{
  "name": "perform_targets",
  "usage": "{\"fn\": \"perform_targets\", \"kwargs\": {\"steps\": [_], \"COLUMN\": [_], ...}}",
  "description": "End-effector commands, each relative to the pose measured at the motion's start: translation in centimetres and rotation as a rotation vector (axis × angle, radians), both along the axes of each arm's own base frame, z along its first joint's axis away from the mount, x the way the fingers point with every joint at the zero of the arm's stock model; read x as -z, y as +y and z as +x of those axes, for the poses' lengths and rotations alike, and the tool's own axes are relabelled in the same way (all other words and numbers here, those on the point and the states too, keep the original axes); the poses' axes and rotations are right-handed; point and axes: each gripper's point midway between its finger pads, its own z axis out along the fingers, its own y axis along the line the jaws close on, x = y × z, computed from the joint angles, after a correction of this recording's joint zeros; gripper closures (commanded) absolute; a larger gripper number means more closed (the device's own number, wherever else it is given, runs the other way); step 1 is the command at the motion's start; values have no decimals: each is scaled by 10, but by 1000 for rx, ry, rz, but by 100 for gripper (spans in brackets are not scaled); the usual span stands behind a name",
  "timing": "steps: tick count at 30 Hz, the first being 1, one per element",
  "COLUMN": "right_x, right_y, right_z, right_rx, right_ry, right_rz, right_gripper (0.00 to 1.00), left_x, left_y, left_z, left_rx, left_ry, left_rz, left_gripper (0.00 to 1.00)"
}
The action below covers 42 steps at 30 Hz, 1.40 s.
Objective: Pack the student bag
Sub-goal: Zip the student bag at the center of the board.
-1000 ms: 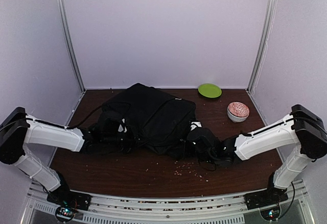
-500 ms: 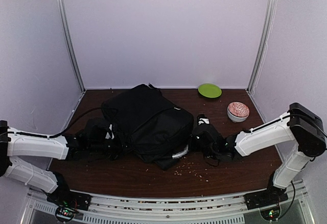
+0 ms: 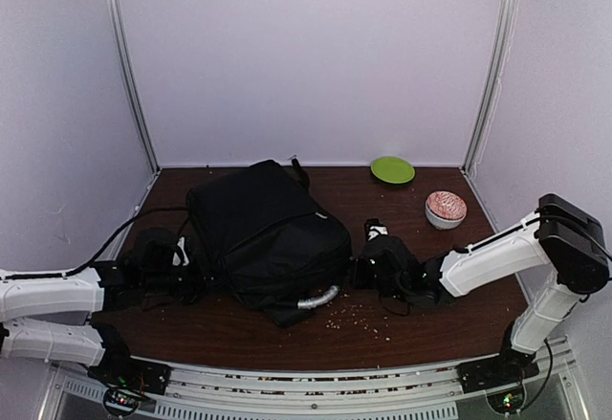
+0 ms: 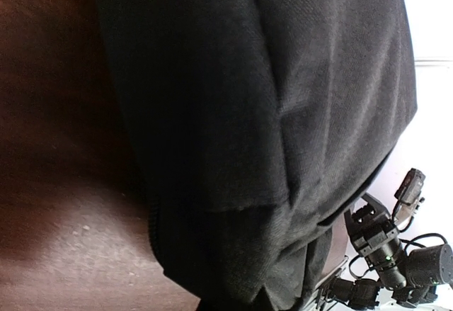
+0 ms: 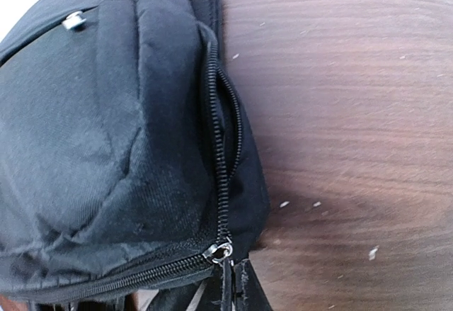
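Note:
The student bag (image 3: pixel 263 233) is a large black fabric bag lying mid-table, with its grey-white handle (image 3: pixel 317 299) at the near edge. It fills the left wrist view (image 4: pixel 255 98). My left gripper (image 3: pixel 184 269) is at the bag's left edge, and fabric covers its fingers, which seem to be shut on the bag. My right gripper (image 3: pixel 360 269) is at the bag's right edge. In the right wrist view the bag (image 5: pixel 92 134) shows a zip running to a silver slider (image 5: pixel 221 249). The right gripper (image 5: pixel 235 286) is shut on the zip pull below the slider.
A green plate (image 3: pixel 392 169) sits at the back right. A bowl with pinkish contents (image 3: pixel 446 208) stands near the right wall. Pale crumbs (image 3: pixel 354 317) are scattered in front of the bag. A black cable (image 3: pixel 143 217) loops at the left. Walls enclose three sides.
My left arm has drawn back to the left and the bag has shifted left. My right gripper has stayed nearly in place at the bag's right edge. The grey-white handle has come into view.

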Motion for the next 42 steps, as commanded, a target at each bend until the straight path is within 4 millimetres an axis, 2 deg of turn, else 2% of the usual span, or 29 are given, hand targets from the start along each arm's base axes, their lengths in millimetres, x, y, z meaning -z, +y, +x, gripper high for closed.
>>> {"fn": "perform_targets", "kwargs": {"steps": [1,4,11,15,18,28,32,35,37,38,40,41,42], "right_x": [12,12,13,14,14,11,15,18,19,17,11,7,5], "right_y": [-28,-22,-6,-2,2,16,5,-10,-12,-9,12,24,34], "right_z": [3,-4,-18,-26,-31,-31,-28,-23,-21,-20,-24,-28,-33], "right_rx": [91,76,53,45,31,-8,33,90,96,80,-24,-84,-137], "right_ry": [-2,6,16,22,22,16,19,28,32,31,34,46,63], "right_rz": [-54,-39,-2,6,13,30,2,-16,-11,-4,30,45,58], "right_gripper": [100,100,100,100,100,100,100,100,100,100,100,94,86], "left_x": [19,17,37,46,51,36,43,53,55,55,50,45,40], "left_y": [49,47,24,11,10,13,18,20,21,21,17,15,13], "left_z": [21,38,80,101,116,176,186,185,183,182,176,174,170], "left_rx": [-98,-11,161,212,208,220,215,230,234,239,260,266,268], "left_ry": [-35,-54,-35,-48,-51,-146,-136,-110,-107,-110,-123,-131,-138], "left_rz": [174,219,219,204,187,309,367,391,398,398,373,352,332], "left_gripper": [100,100,100,100,100,100,100,100,100,100,100,100,91]}}
